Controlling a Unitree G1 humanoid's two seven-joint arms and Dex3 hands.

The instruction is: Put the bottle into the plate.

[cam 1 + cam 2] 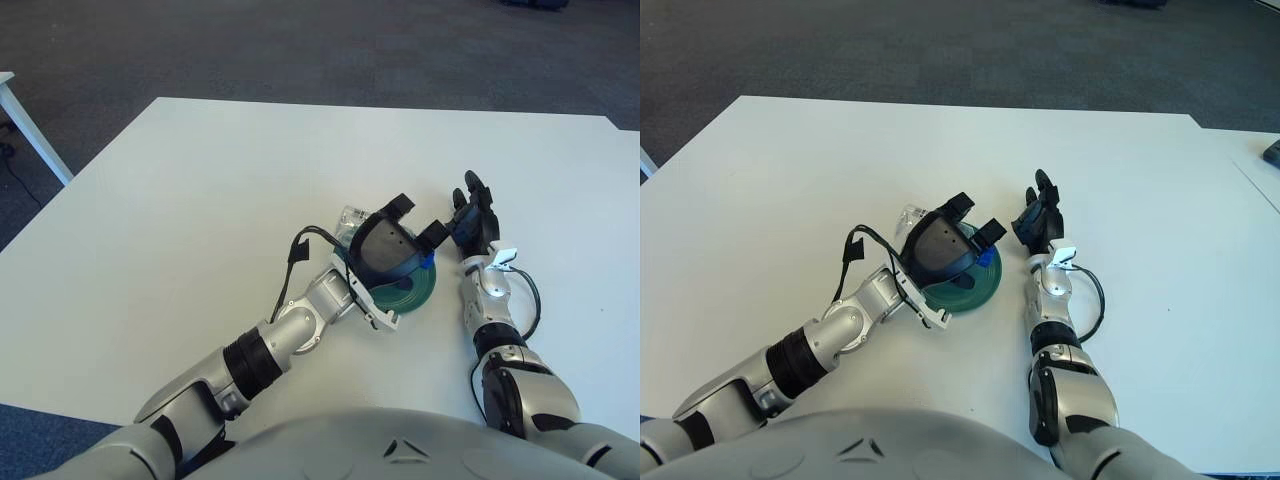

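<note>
A green plate (411,291) sits on the white table (200,200) just in front of me. My left hand (398,243) hangs over the plate, its back towards me, and covers most of it. Its fingers are wrapped over a clear bottle (351,219) that lies sideways under the palm, low above the plate. The bottle's clear base sticks out at the upper left, and its blue cap (427,262) shows at the right. Whether the bottle touches the plate is hidden. My right hand (476,218) shows just right of the plate, fingers relaxed and holding nothing.
A black cable (300,248) loops off my left wrist beside the plate. A white table leg (30,130) stands at the far left. Dark carpet lies beyond the table's far edge.
</note>
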